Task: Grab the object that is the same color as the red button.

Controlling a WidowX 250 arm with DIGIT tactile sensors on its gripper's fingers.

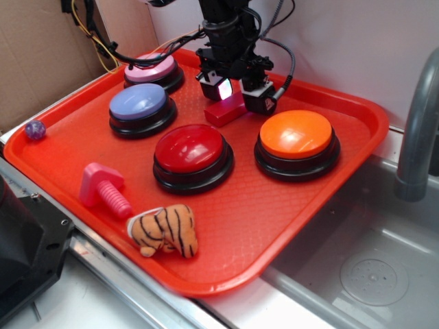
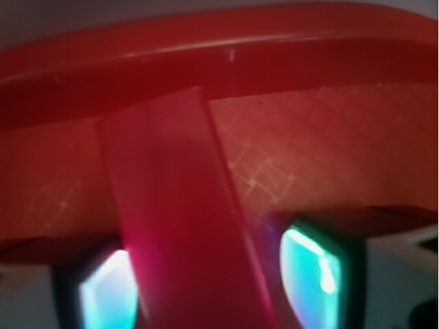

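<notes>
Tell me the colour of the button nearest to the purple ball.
The button is pale blue-lavender on a black base; the exterior view shows it best.

Arm: black, blocky housings stacked toward the wrist. Black and grey sheathed cables loop along both sides of it. Gripper: black, with two chunky black fingers. Finger pads carry glossy inner faces that glow teal-white in the wrist view and pinkish-white in the exterior view.

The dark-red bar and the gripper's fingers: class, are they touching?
Cannot tell. In the wrist view the dark-red bar runs between the two fingers, close to both, but blur hides any contact. The exterior view shows the gripper straddling it.
</notes>
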